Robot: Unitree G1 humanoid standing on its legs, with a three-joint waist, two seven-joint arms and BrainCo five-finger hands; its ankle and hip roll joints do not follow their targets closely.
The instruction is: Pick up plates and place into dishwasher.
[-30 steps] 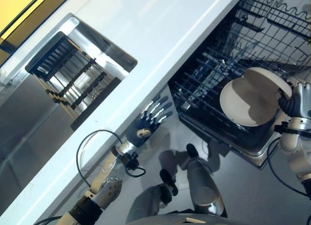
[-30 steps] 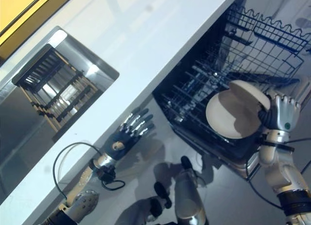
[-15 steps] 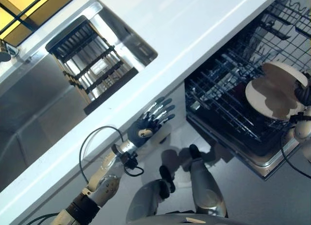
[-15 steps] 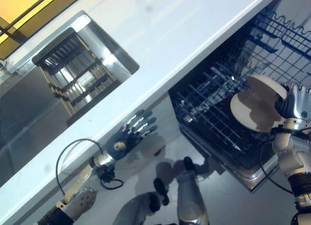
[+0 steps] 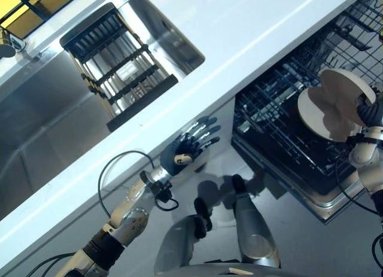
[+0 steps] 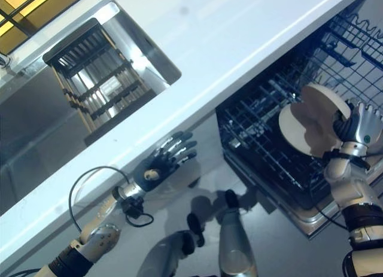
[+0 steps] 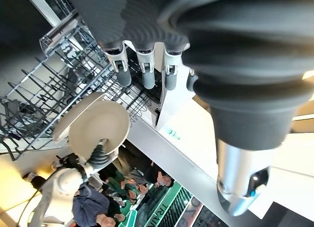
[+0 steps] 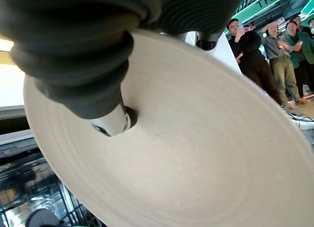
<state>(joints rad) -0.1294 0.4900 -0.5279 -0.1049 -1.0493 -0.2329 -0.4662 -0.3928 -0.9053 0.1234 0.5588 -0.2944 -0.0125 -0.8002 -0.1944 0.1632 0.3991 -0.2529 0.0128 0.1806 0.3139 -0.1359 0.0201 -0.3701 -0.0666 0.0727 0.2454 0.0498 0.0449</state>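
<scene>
beige plate (image 5: 328,106), one, pinched in right hand (image 6: 358,126) over dishwasher rack (image 5: 281,124).

A kitchen set up as a public demonstration stand is shown. A white countertop (image 5: 251,32) is fitted with a steel sink (image 5: 54,115) holding a dark rack (image 5: 116,67); below it, an open dishwasher (image 5: 287,133) with wire racks is seen. Onlookers (image 8: 272,55) are gathered behind.
</scene>
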